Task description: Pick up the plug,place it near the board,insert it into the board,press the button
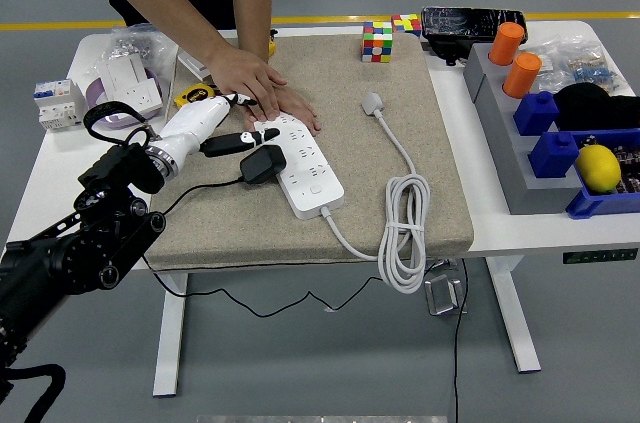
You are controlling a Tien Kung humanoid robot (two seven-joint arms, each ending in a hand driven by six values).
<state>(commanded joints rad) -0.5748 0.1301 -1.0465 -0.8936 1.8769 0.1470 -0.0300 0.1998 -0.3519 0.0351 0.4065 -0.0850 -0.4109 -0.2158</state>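
Plug (262, 163) sits in the power strip (304, 165) at its left edge on the table (60, 168), the left hand (205, 123) beside it with fingers (228, 142) extended, empty, while a person's hands (262, 88) steady the strip's far end.

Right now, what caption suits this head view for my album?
Robot's left hand opens beside black plug on the power strip, steadied by a person's hands.
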